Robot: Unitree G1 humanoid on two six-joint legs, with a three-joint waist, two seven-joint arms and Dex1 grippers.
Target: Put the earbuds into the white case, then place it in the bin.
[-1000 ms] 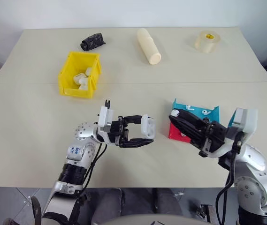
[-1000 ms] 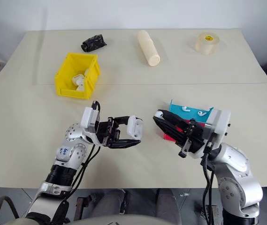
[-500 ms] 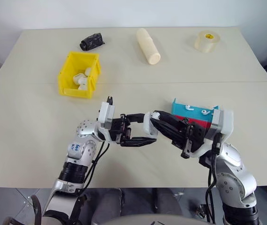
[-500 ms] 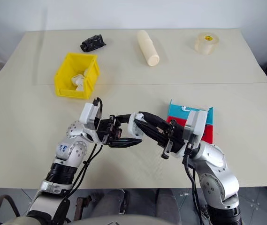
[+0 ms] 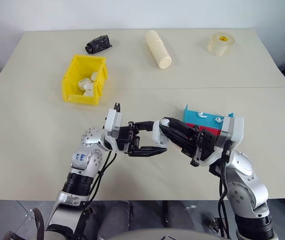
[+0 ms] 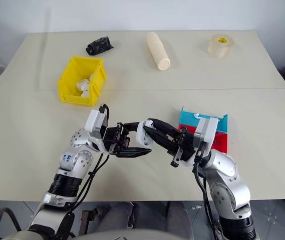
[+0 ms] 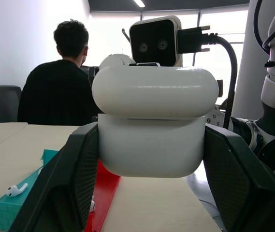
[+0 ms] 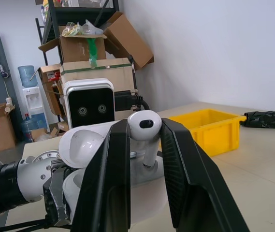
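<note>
My left gripper [image 5: 157,136] is shut on the white case [image 5: 158,134] and holds it above the table's middle. The left wrist view shows the case [image 7: 152,145] between both fingers, with its lid [image 7: 155,92] above the body. My right gripper [image 5: 165,122] is shut on one of the earbuds [image 8: 144,126], with its tip right at the case's top. Two more earbuds [image 5: 201,113] lie in the blue tray [image 5: 208,120]. The yellow bin [image 5: 80,96] stands at the back left with white cases inside.
A red tray [image 5: 217,131] sits in front of the blue one, just behind my right arm. Along the far side lie a black crumpled bag [image 5: 98,44], a cream cylinder [image 5: 159,48] and a tape roll [image 5: 221,43]. A person [image 7: 57,92] sits facing away.
My right gripper has swung left from the trays to the case with the earbud still in it, mostly in the first half second. The left gripper and case stayed in place.
</note>
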